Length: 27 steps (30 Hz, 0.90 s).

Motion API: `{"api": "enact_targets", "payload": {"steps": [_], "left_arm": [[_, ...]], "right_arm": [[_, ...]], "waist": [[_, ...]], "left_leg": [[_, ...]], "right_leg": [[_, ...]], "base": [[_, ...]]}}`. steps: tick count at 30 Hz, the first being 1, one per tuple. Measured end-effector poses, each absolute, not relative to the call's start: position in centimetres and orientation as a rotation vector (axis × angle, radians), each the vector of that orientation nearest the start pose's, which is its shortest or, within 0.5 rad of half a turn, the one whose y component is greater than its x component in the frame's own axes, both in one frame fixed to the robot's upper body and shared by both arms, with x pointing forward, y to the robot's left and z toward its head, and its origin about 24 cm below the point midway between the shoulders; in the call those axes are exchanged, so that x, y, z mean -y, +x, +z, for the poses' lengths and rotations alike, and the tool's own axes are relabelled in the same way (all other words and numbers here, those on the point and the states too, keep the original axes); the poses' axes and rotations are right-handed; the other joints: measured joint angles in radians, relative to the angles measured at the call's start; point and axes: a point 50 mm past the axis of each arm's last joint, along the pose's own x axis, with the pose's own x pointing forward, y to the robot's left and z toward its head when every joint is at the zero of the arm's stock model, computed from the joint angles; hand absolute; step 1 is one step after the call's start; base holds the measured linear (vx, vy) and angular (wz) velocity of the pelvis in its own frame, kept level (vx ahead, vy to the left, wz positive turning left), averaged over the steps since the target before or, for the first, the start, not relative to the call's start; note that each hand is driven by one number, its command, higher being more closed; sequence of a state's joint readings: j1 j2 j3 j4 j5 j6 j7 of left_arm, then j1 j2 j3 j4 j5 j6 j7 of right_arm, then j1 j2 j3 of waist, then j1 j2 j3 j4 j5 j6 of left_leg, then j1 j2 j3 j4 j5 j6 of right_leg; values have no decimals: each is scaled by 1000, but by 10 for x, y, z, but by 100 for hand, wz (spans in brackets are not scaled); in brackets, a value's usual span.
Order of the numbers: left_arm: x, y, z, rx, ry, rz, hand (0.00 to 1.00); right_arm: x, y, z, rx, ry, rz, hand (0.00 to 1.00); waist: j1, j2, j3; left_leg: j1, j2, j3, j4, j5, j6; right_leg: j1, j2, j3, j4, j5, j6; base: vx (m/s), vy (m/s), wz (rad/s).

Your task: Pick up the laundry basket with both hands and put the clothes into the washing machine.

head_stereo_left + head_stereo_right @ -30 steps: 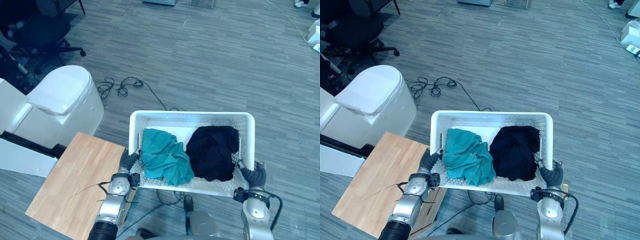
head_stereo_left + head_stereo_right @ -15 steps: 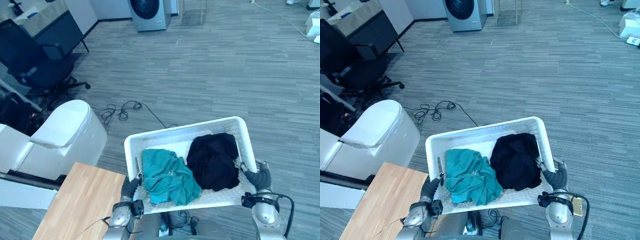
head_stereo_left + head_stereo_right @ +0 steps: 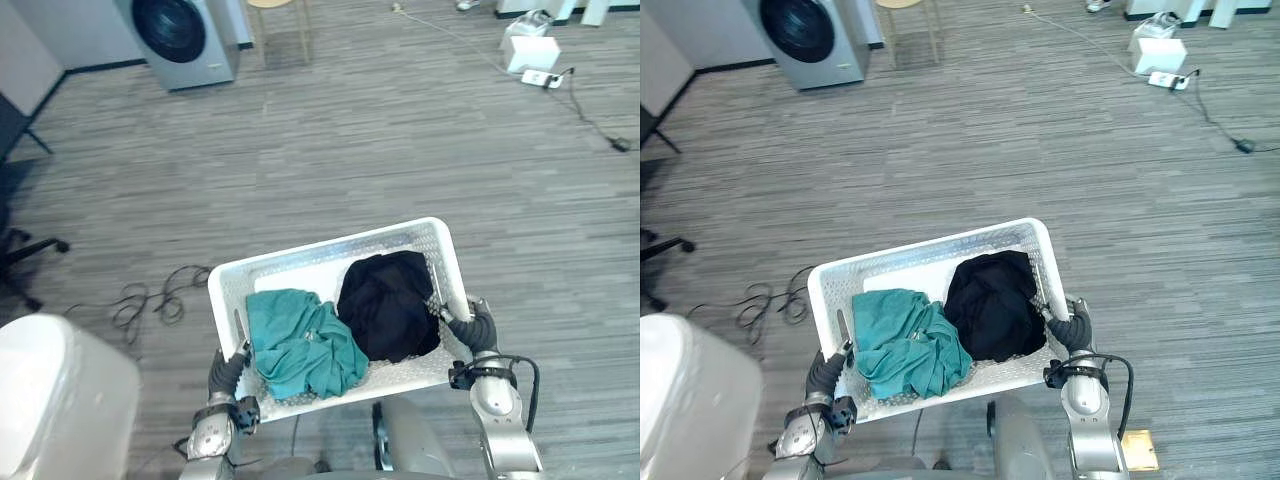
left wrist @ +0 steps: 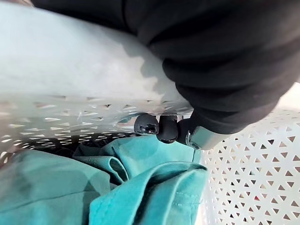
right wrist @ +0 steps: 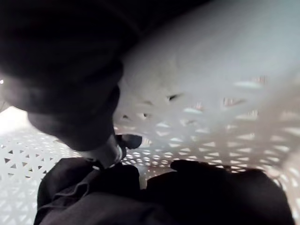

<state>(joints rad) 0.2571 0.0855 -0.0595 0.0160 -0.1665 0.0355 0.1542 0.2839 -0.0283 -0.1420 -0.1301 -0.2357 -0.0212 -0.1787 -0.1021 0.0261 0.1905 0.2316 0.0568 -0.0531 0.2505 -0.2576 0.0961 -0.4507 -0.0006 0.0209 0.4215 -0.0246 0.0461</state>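
I carry a white perforated laundry basket (image 3: 320, 256) in front of me, above the floor. A teal garment (image 3: 298, 345) lies in its left half and a black garment (image 3: 385, 305) in its right half. My left hand (image 3: 226, 372) is curled over the basket's left rim, its dark fingertips (image 4: 158, 128) hooked inside the wall above the teal cloth. On the opposite rim my right hand (image 3: 474, 327) holds the same way, fingertips (image 5: 126, 140) inside by the black cloth. The washing machine (image 3: 180, 38) with its round dark door stands far ahead at the upper left.
Grey plank floor lies between me and the machine. A white toilet sits at the lower left, a coiled black cable (image 3: 150, 297) beside it. A stool (image 3: 280, 22) stands right of the machine. A white box (image 3: 532, 52) with cords lies at the far right.
The camera has swung to the right: the washing machine now shows larger at the upper left, and the wooden table and most of the office chair have left the view. Both hands keep their hold on the basket.
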Motion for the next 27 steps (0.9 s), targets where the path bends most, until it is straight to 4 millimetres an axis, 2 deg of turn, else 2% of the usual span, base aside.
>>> {"api": "enact_targets", "payload": {"steps": [1,2,3,4,5,6,7,8,9,10,11,12,13,14,15,16,17,18,19,20,21,22,23,24,25,26,27], "left_arm": [[-165,193,-20,-305,-75,146,100],[-161,193,-20,-307,-87,140,100],[-157,191,-22,-317,-109,139,100],[-155,188,-24,-328,-128,137,100],[-154,186,-26,-334,-135,141,100],[-155,181,-28,-347,-154,150,100],[-156,176,-31,-362,-168,159,100],[-159,170,-33,-375,-188,176,100],[-160,168,-34,-381,-199,183,100],[-161,163,-37,-394,-212,195,100],[-162,160,-39,-401,-229,204,100],[-166,156,-40,-407,-237,224,100],[-167,155,-41,-411,-237,230,100],[-167,151,-43,-422,-246,237,100],[-165,151,-44,-429,-252,239,100],[-164,149,-45,-444,-251,238,100],[-166,143,-51,-481,-236,244,100],[-170,138,-55,-504,-225,256,100],[-170,139,-55,-502,-222,256,100],[-170,140,-55,-503,-215,254,100],[-173,142,-55,-511,-190,243,100],[-179,141,-55,-518,-171,251,100],[-181,141,-55,-516,-170,263,100],[-185,143,-54,-505,-169,275,100],[-186,147,-51,-484,-170,280,100],[-187,149,-50,-472,-169,280,100],[-189,154,-47,-453,-157,273,100]], "right_arm": [[220,182,21,-115,-321,-401,100],[223,180,23,-112,-327,-417,100],[226,176,30,-94,-342,-423,100],[227,173,34,-79,-353,-420,100],[227,173,36,-75,-359,-416,100],[226,174,36,-71,-362,-403,100],[224,174,36,-73,-363,-387,100],[222,175,36,-70,-370,-361,100],[222,175,37,-69,-377,-354,100],[221,178,38,-58,-378,-334,100],[221,180,40,-52,-382,-320,100],[219,184,38,-55,-386,-292,100],[218,187,36,-59,-383,-279,100],[222,189,33,-72,-403,-262,100],[224,191,27,-95,-408,-259,100],[225,190,22,-118,-407,-261,100],[224,188,11,-169,-395,-254,100],[221,187,3,-205,-383,-246,100],[222,187,2,-209,-383,-245,100],[224,188,-2,-230,-377,-242,100],[222,184,-13,-277,-348,-234,100],[215,183,-15,-282,-330,-217,100],[213,186,-12,-264,-325,-205,100],[211,188,-9,-246,-319,-196,100],[211,189,-8,-234,-318,-195,100],[210,191,-7,-227,-314,-191,100],[208,194,-5,-216,-303,-187,100]], "waist": [[0,22,-1],[-2,32,-2],[-7,50,-1],[0,62,-1],[9,66,-2],[26,68,-1],[38,65,-1],[65,63,-4],[76,65,-6],[103,74,-12],[121,88,-19],[130,94,-24],[132,91,-24],[136,111,-37],[137,112,-39],[137,105,-42],[138,72,-75],[118,4,-108],[111,-10,-110],[107,-24,-98],[82,-21,-95],[79,-36,-90],[79,-42,-88],[72,-24,-76],[63,0,-61],[62,8,-57],[58,14,-55]], "left_leg": [[-28,18,-43,116,15,-25],[-55,24,-56,209,34,-55],[-136,41,-81,432,134,-159],[-242,57,-92,706,240,-254],[-293,63,-84,845,253,-268],[-373,65,-67,1029,242,-253],[-429,66,-36,1102,213,-216],[-503,72,24,1099,170,-152],[-538,75,56,1060,153,-130],[-606,81,114,929,121,-105],[-646,78,147,799,99,-109],[-675,55,168,565,99,-112],[-672,41,176,423,109,-126],[-674,27,174,91,158,-191],[-684,17,175,62,206,-199],[-681,2,175,77,240,-177],[-659,-47,177,83,337,-89],[-630,-116,209,86,314,-56],[-614,-127,212,89,302,-37],[-572,-142,191,106,250,-30],[-493,-154,123,93,210,-34],[-398,-158,77,32,195,-29],[-352,-152,68,7,191,-22],[-273,-135,37,-25,183,-11],[-206,-106,9,-47,167,4],[-180,-91,-5,-54,157,10],[-142,-65,-28,-57,130,4]], "right_leg": [[1,15,-27,87,-84,-60],[12,15,-53,125,-114,-91],[59,22,-86,165,-184,-125],[134,40,-102,153,-228,-149],[182,53,-107,125,-236,-158],[294,74,-106,51,-241,-165],[379,83,-92,-16,-241,-165],[470,88,-67,-96,-241,-165],[506,89,-49,-130,-241,-165],[559,90,-16,-185,-244,-160],[593,90,14,-218,-252,-149],[633,78,41,-245,-273,-146],[654,69,53,-253,-287,-143],[706,70,84,-281,-312,-119],[738,65,110,-283,-331,-86],[764,51,126,-276,-341,-67],[778,11,159,-213,-347,-57],[715,-43,182,-41,-349,-37],[681,-46,187,54,-331,-2],[613,-31,167,252,-212,143],[548,9,123,437,88,202],[437,24,93,637,52,150],[377,24,80,716,-2,97],[273,5,42,783,-93,-8],[181,-20,15,761,-162,-51],[134,-26,16,724,-192,-53],[69,-33,32,541,-218,-22]], "base": [[865,-348,57],[714,-279,58],[840,-282,59],[693,-219,49],[814,-252,23],[532,-149,-3],[759,-197,-18],[609,-136,-30],[704,-124,-56],[456,-40,-65],[586,-12,-82],[492,18,-66],[783,66,-71],[837,132,-60],[879,165,-56],[646,166,-46],[725,184,-12],[757,156,7],[889,104,38],[833,33,78],[1073,-38,103],[907,-62,97],[849,-145,66],[670,-159,55],[644,-173,58],[610,-218,57],[595,-294,71]]}}
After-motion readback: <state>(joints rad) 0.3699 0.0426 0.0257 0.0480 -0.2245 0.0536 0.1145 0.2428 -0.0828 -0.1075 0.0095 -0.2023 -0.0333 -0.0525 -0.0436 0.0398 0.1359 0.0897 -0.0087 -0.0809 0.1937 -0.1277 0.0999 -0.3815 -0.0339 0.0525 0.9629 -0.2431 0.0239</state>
